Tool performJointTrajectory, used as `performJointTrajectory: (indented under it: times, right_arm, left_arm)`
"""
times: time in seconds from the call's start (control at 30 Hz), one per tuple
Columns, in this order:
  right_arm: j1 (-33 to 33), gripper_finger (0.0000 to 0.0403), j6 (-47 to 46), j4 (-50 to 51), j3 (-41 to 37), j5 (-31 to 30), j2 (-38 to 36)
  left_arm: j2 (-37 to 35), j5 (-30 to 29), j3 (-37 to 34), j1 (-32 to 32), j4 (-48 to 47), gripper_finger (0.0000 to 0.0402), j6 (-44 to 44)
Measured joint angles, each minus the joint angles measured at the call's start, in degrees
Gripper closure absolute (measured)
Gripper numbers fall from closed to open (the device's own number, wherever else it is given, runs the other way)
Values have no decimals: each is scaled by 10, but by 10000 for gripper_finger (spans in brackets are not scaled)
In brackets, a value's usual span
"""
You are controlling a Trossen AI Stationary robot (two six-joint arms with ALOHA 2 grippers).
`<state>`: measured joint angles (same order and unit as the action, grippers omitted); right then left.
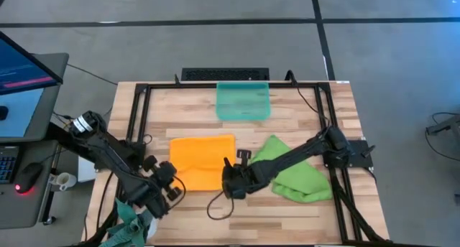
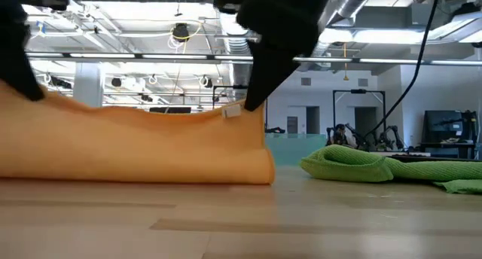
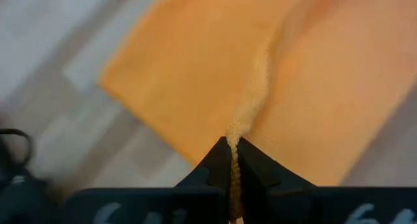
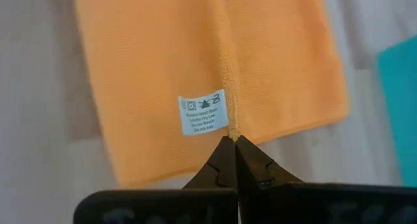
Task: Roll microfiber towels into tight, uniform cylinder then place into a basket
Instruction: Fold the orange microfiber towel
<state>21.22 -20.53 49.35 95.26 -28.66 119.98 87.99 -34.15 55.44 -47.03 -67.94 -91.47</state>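
High view shows the wooden table [image 1: 302, 207] ringed by a black frame [image 1: 136, 114], with the teal basket [image 1: 244, 101] standing at the far side, well apart from both cloths. A dark teal-grey cloth [image 1: 129, 222] hangs off the near left corner beside the left arm, and a black cable [image 1: 219, 207] loops from each of the grippers. At the left, off the table, sit a monitor [image 1: 25, 78] and a mouse [image 1: 29, 176]. The lime green towel [image 1: 295, 175] lies crumpled at the right, partly under the right arm, touching nothing orange. The orange towel [image 1: 203, 159] lies in the middle, with bare wood between it and the basket. The left gripper [image 3: 233, 164] is clamped tight on the towel's near left edge, a ridge of cloth rising from its closed jaws. The right gripper [image 4: 233, 149] is pinched shut on the near right edge, right beside the white care label [image 4: 202, 112]. From the low view that edge is lifted off the table.
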Motion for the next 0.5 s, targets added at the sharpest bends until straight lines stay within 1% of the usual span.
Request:
performJointTrajectory:
  times: [0.07, 0.17, 0.33, 0.5]
  right_arm:
    - [-17, 398, 0, 0, 0, -6, 0]
    - [-43, 399, -9, -2, 0, -7, 1]
    - [-81, 398, -14, -2, -2, -3, 14]
    - [-103, 399, -20, -23, -8, -13, 13]
  left_arm:
    - [0, -18, 0, 14, -17, 401, -8]
    - [0, -41, -2, 37, -14, 401, -12]
    - [23, -47, -2, 77, -14, 401, 25]
    - [41, -57, -2, 105, -30, 401, 26]
